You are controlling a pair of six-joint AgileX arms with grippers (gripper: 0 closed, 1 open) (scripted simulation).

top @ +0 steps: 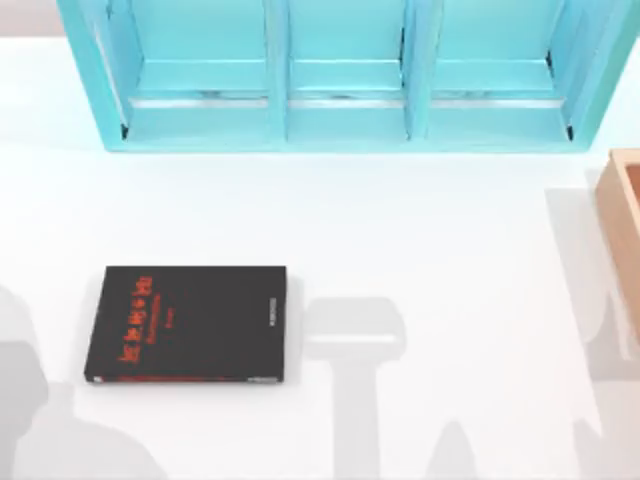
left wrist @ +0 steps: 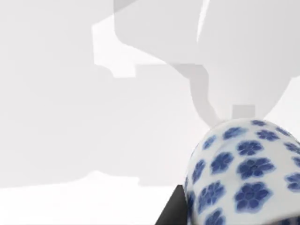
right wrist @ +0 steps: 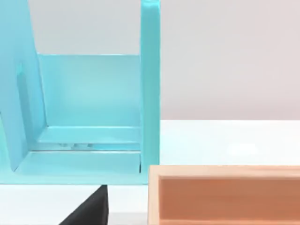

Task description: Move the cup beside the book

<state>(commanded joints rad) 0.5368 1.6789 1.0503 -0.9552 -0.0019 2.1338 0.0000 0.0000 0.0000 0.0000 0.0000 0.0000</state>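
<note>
1. Tool on my left arm: I cannot tell whether it is spread or pressed together. Its wrist view looks down on the white table (top: 450, 250), and a dark wedge (left wrist: 171, 212) sits at the picture's edge, just beside the cup.
2. Closest to that camera is the cup (left wrist: 243, 173), round and white with blue flowers painted all over it. I cannot tell whether it rests on the table or hangs above it.
3. Grey arm-shaped shadows (left wrist: 154, 42) lie on the table beyond the cup.
4. Tool on my right arm: its state cannot be told either. Its wrist view faces the wooden box and the shelf, with another dark wedge (right wrist: 89, 210) at the edge.
5. On the left half of the table, toward the front, the book (top: 188, 324) lies flat. It is black with red lettering, and small white text runs along its right edge. A blocky grey shadow (top: 355, 335) falls on the table just to its right.
6. At the table's right edge stands the wooden box (top: 625, 215), open at the top, well apart from the book.
7. Farthest back stands the turquoise shelf (top: 345, 125), spanning most of the table's width.
8. Count: one cup, one book, one wooden box, and one shelf with three compartments side by side.
</note>
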